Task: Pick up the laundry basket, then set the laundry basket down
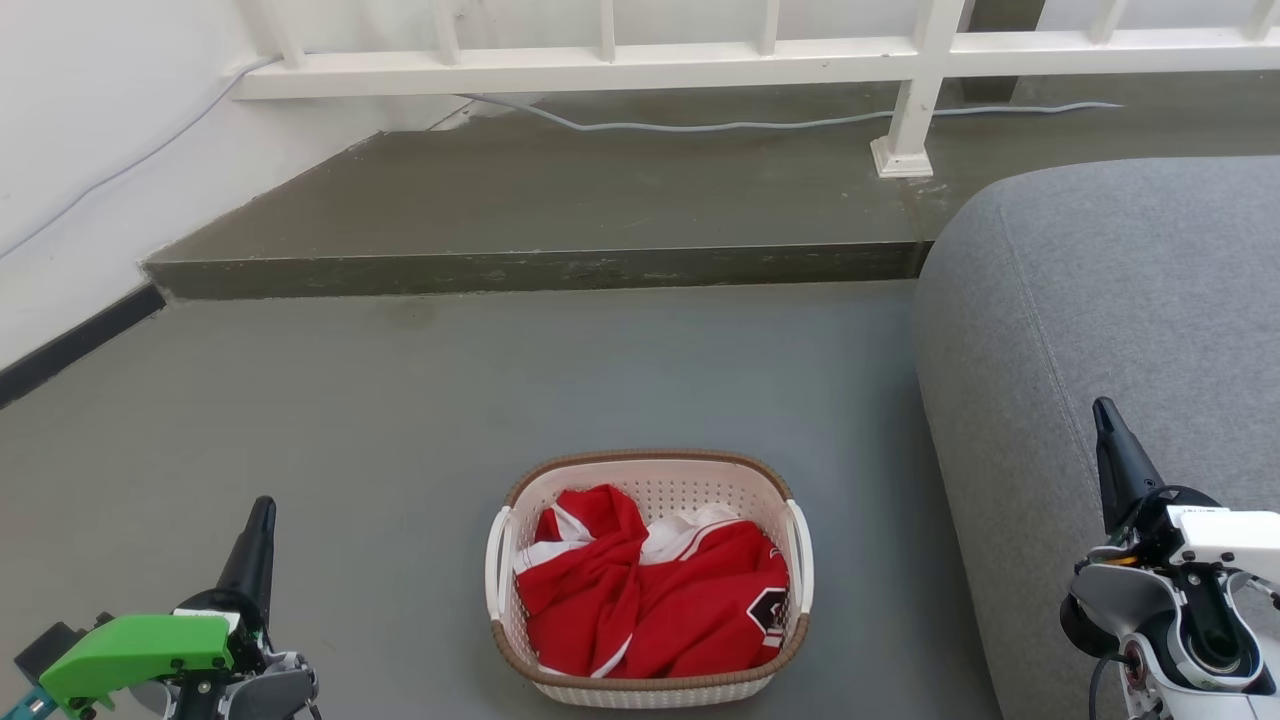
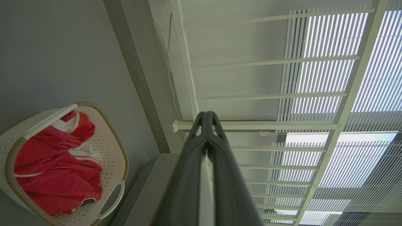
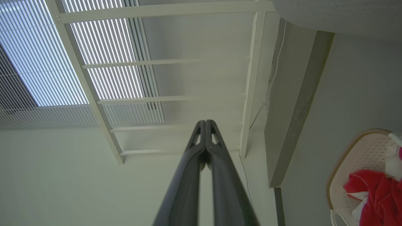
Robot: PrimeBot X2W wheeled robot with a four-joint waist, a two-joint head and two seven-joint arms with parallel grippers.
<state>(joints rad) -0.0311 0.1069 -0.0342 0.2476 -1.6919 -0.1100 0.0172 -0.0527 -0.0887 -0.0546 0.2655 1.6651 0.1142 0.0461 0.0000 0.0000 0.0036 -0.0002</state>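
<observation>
Currently the laundry basket (image 1: 650, 692) stands upright on the floor (image 1: 400, 420), lower centre, well apart from the left hand (image 1: 262, 510) and right hand (image 1: 1103, 410), both closed on nothing.

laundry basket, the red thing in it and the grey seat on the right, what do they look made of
The laundry basket looks like moulded plastic, matte cream, given its even rows of holes; the brown rim mimics weave. The red garment is soft fabric: it folds and creases, possibly synthetic. The grey seat looks like matte woven upholstery with a stitched seam.
</observation>
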